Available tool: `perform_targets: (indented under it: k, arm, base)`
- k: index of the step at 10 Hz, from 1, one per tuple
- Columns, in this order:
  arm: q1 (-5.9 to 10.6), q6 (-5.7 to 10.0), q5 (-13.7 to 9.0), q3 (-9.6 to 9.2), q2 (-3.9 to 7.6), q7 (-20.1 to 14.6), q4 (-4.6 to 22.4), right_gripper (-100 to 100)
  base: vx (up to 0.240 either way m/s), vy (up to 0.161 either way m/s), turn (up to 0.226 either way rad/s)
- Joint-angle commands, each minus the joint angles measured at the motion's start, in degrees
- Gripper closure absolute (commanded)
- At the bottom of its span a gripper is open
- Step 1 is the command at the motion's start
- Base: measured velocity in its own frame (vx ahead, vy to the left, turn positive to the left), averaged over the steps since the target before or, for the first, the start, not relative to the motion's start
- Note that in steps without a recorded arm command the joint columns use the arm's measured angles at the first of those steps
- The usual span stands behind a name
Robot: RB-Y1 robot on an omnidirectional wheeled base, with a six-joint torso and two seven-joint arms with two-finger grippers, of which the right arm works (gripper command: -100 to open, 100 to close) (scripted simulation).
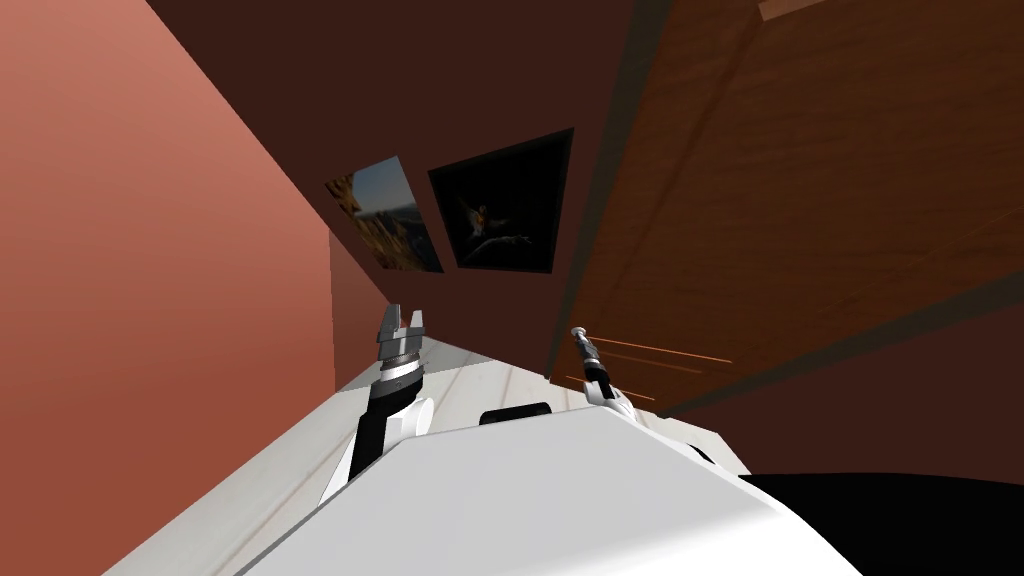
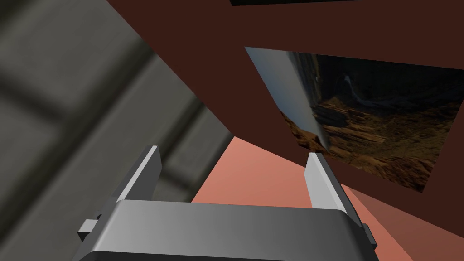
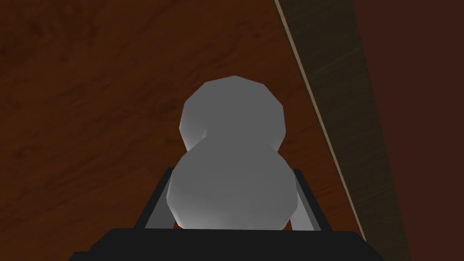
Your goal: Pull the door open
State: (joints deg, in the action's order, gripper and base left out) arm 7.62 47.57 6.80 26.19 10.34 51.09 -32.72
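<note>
Door (image 1: 800, 200): brown, wood-grained panel, fills the right and far part of the head view. In the right wrist view the same panel (image 3: 90, 90) lies behind the gripper

Door frame (image 1: 600, 200): dark strip along the door's left edge, between the door and the dark maroon wall (image 1: 400, 80); it also shows in the right wrist view (image 3: 344, 113)

Knob (image 1: 578, 331): small and grey, on the door near its left edge, close to the frame. In the right wrist view the knob (image 3: 232, 108) is two rounded grey lumps, one beyond the other

Right gripper (image 1: 582, 345): reaches forward to the knob. In its wrist view the gripper (image 3: 232, 174) has the nearer lump between its two fingers (image 3: 156, 213), and each blade presses a side of it: clamped on the knob

Left gripper (image 1: 402, 322): held up at the left, well apart from the door and touching nothing. Its wrist view (image 2: 233, 154) shows the fingers (image 2: 317, 181) standing apart with nothing between them

Surroundings: salmon wall (image 1: 150, 250) at the left, pale floor (image 1: 300, 450) near, two pictures (image 1: 385, 215) on the maroon wall, black area (image 1: 900, 520) at the near right
</note>
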Motion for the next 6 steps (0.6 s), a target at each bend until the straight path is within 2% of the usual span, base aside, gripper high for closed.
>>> perform_targets:
  k: [1, 2, 6]
  arm:
    - [-0.23, -0.24, -0.75, -0.47, -0.2, -2.86, -0.22, 100]
    - [-0.23, -0.24, -0.75, -0.47, -0.2, -3.27, -0.22, 100]
    - [-0.26, -0.13, -2.36, -1.08, 0.05, -9.26, -0.03, 100]
  base:
    - [-0.03, -0.011, 0.054]
    - [-0.023, -0.009, 0.027]
    - [-0.029, -0.008, 0.04]
